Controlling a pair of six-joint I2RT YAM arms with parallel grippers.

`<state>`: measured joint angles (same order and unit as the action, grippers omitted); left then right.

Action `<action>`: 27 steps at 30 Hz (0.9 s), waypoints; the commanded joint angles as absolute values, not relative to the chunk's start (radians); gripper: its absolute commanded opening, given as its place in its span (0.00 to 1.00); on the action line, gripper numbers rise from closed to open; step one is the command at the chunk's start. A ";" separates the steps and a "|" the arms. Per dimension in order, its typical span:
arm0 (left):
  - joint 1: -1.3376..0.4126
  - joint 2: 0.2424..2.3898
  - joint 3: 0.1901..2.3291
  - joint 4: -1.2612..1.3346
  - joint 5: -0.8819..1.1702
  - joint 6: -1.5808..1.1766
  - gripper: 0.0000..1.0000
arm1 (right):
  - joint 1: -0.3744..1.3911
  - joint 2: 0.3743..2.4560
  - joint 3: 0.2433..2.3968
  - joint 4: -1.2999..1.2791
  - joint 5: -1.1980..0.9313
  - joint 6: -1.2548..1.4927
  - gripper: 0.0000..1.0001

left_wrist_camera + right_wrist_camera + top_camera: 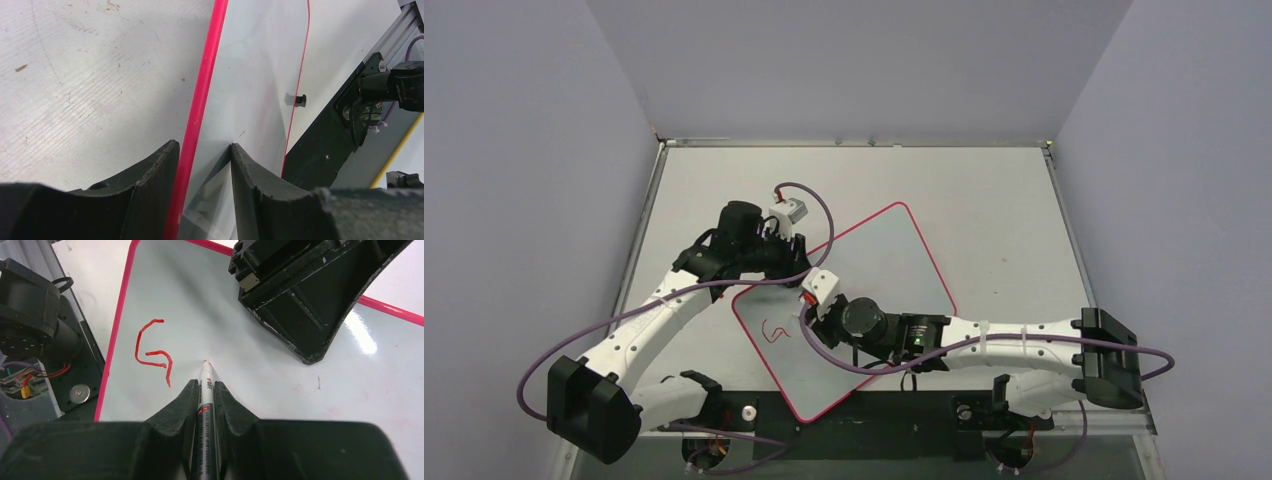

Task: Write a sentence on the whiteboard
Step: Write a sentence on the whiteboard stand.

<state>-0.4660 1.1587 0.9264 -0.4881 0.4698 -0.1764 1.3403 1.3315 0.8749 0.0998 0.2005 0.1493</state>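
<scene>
Surface (984, 190) carried the whiteboard (894, 260) askew, its long axis running near-left to far-right.

Your left gripper (203, 146) stood parted astride the board's far-left frame. One finger was over the board, one off it, and it clenched the board's edge.

Your right gripper (206, 384) was clamped on the marker (206, 372), whose tip was at the board just right of the sentence (150, 353), so far only a red "G".

Judgement: the next stroke leads away from the G. The right arm is nearer.

two white-shelled arms, left arm (649, 325) at lower left, right arm (1024, 342) at lower right, with black joint housings and black bases. purple cables (529, 375) loop along each. wedge-shaped fingers (175, 410) are matte black, edges scuffed.
</scene>
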 commanded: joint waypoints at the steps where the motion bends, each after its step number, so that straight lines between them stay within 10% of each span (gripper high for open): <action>1: -0.468 1.152 0.934 -0.437 0.364 -0.133 0.00 | 1.332 1.350 0.923 0.154 0.183 0.144 0.00; 27: -0.468 1.154 0.935 -0.438 0.362 -0.133 0.00 | 1.343 1.346 0.858 0.136 0.146 0.187 0.00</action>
